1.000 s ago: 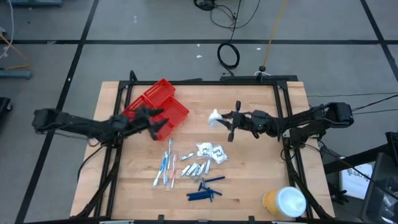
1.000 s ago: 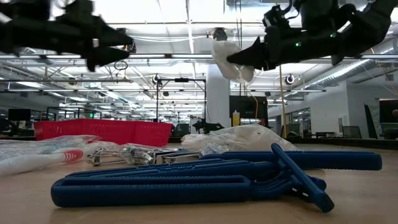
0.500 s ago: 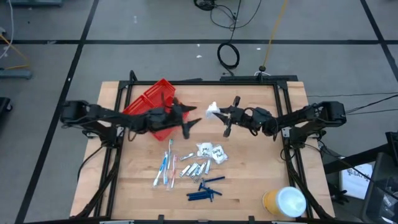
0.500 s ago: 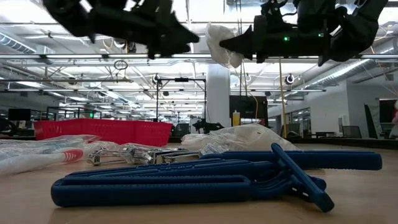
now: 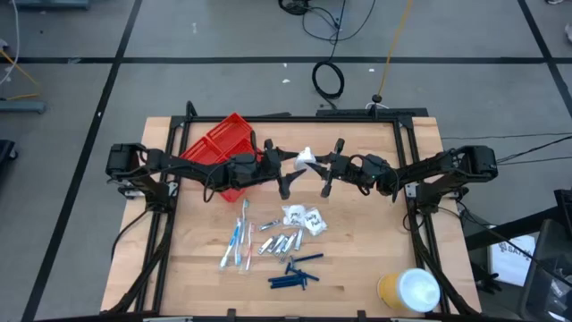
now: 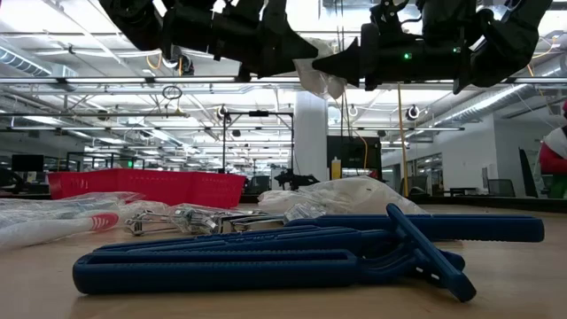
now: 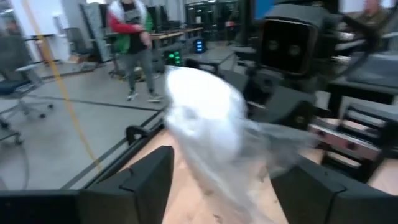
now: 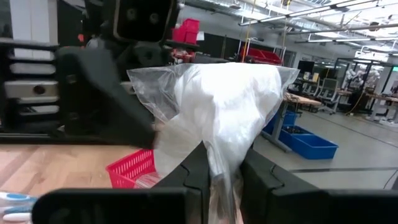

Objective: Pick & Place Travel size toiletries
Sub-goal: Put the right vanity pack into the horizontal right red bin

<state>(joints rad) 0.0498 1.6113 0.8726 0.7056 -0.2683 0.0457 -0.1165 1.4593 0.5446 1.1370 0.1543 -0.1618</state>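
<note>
The right gripper (image 5: 315,165) is raised above the middle of the bench (image 5: 357,268), its fingers pinched narrow on a white crinkly packet (image 5: 306,161) that hangs in the air. In the right wrist view the packet (image 8: 214,102) bulges out from between the two dark fingers (image 8: 193,168). The left gripper (image 5: 288,172) reaches in from the left and faces the right one, its fingers spread wide on either side of the packet (whether they touch it cannot be told). In the left wrist view the packet (image 7: 205,124) sits between the parted fingers (image 7: 146,177).

The other toiletries lie on the near half of the bench: more white packets (image 5: 304,217), thin blue-and-white toothbrushes (image 5: 238,241) to their left, small metal clippers (image 5: 281,241) between, and dark blue sticks (image 5: 295,273) nearest. A red tray (image 5: 223,143) sits at the far left, and a yellow tub (image 5: 407,291) at the near right corner.
</note>
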